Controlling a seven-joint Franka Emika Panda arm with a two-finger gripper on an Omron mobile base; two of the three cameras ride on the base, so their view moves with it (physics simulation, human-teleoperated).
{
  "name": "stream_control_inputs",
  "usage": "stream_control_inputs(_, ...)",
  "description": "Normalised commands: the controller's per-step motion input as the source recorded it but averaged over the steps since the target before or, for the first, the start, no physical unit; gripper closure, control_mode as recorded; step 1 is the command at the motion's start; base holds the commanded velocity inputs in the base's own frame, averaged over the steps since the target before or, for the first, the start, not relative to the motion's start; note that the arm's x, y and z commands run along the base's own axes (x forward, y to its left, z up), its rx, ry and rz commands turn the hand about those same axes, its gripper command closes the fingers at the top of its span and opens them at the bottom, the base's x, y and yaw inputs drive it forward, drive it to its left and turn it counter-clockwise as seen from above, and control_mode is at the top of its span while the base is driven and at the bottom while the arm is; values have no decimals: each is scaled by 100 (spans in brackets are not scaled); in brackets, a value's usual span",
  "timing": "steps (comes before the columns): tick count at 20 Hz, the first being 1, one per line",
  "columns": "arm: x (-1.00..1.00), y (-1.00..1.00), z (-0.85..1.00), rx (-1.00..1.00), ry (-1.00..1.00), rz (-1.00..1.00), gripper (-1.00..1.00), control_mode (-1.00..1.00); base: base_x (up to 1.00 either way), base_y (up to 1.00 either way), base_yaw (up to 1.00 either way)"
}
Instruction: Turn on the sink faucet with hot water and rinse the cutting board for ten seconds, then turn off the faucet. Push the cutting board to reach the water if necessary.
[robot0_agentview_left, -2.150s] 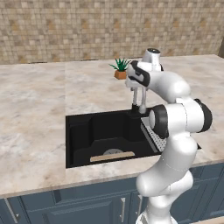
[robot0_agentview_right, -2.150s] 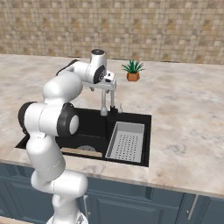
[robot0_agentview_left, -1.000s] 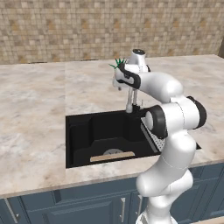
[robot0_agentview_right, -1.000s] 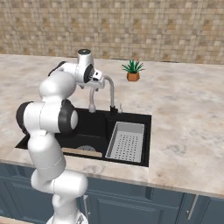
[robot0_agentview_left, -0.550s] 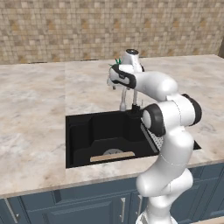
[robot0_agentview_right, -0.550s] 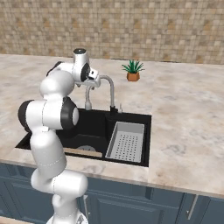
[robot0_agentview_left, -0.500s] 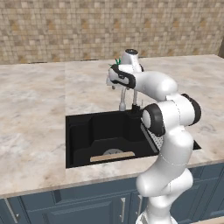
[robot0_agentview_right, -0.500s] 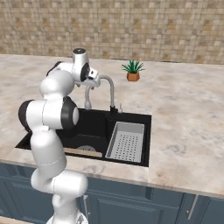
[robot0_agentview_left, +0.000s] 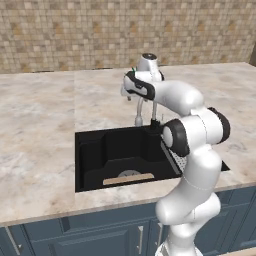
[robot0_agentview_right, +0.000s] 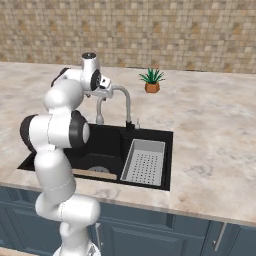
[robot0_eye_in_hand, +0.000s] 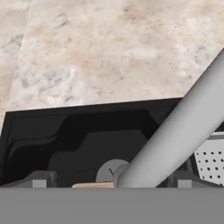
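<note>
- Cutting board (robot0_agentview_left: 128, 178), left base view: it lies flat on the floor of the sink (robot0_agentview_left: 95, 150) along the front wall, just in front of the round drain. The sink faucet (robot0_agentview_left: 141, 107) arches from its dark base at the back rim, its outlet over the rear of the basin. No water stream is visible. The gripper (robot0_agentview_left: 128, 94) sits at the top of the arch, the arm folded up and back from the base with the wrist turned down over the spout.
- Right base view: the gripper (robot0_agentview_right: 101, 93) is against the left side of the faucet's (robot0_agentview_right: 124, 102) arch, well above the small handle at the base. A grey perforated tray (robot0_agentview_right: 144, 161) fills the right part of the sink (robot0_agentview_right: 110, 142); the board (robot0_agentview_right: 94, 174) shows as a tan edge at the front. A potted plant (robot0_agentview_right: 151, 81) stands on the worktop (robot0_agentview_right: 210, 130) behind.
- Hand view: the spout (robot0_eye_in_hand: 175, 135) crosses diagonally between the two fingers (robot0_eye_in_hand: 40, 179), which stand apart on either side of it; whether either touches it cannot be told. Below lie the drain and the board's (robot0_eye_in_hand: 92, 185) edge.
- Risk: the outlet appears to sit behind the board, so a stream may miss it unless the spout is swung or the board pushed. A sideways push may also rotate the spout too far.
</note>
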Motion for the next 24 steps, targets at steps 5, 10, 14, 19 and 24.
stream_control_inputs(5, -19, 0, 32, 0, 0, 0, -100, -100, 0, 0, 0)
stream_control_inputs(10, -44, -28, 23, 0, -3, 0, -100, -100, 0, 0, 0)
stream_control_inputs(14, -48, -74, 1, 0, -12, 0, -100, -100, 0, 0, 0)
stream_control_inputs(19, -15, -89, 0, 4, -15, 7, -100, -100, 0, 0, 0)
stream_control_inputs(24, 1, -84, 0, 12, -17, 20, -100, -100, 0, 0, 0)
